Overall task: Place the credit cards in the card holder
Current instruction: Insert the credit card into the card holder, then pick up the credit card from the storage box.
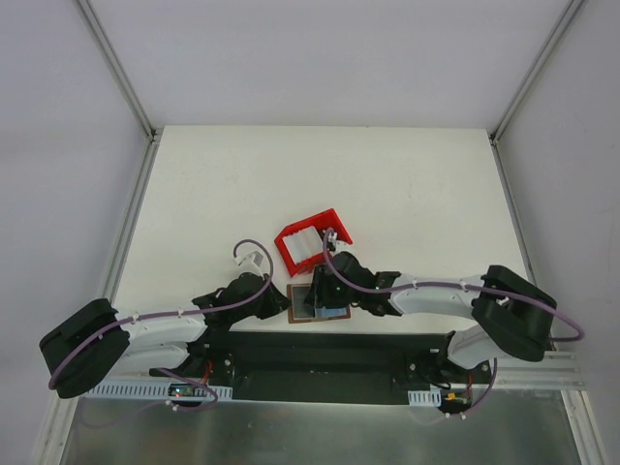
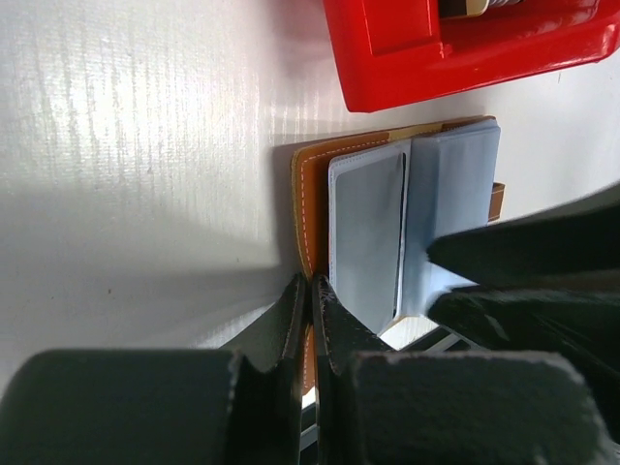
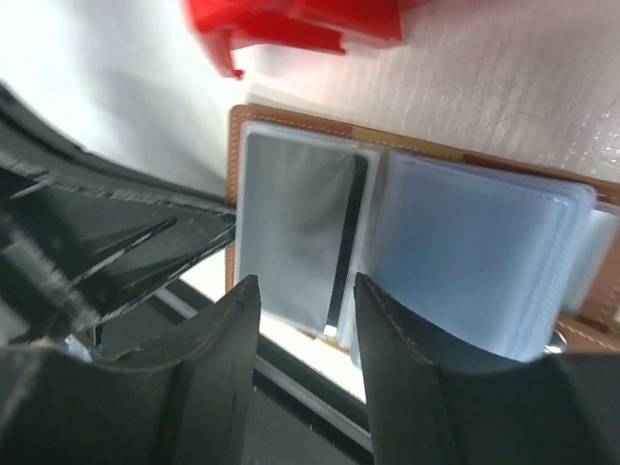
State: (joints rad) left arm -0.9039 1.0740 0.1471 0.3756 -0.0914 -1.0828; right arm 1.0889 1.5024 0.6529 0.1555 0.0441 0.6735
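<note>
The card holder (image 1: pixel 302 308) lies open at the table's near edge, brown outside with pale grey-blue sleeves (image 2: pixel 368 232). My left gripper (image 2: pixel 311 283) is shut on its brown left edge; in the top view it (image 1: pixel 283 302) sits at the wallet's left side. My right gripper (image 3: pixel 305 286) is open and empty, its fingers standing over the near edge of the sleeves (image 3: pixel 465 252); in the top view it (image 1: pixel 322 294) is above the wallet. The whitish credit cards (image 1: pixel 302 244) lie in the red tray (image 1: pixel 325 221) just beyond the wallet.
The red tray (image 2: pixel 455 58) stands close behind the wallet and shows in the right wrist view (image 3: pixel 291 24) too. The two grippers are close together over the wallet. The black mounting rail (image 1: pixel 320 354) runs right below the table edge.
</note>
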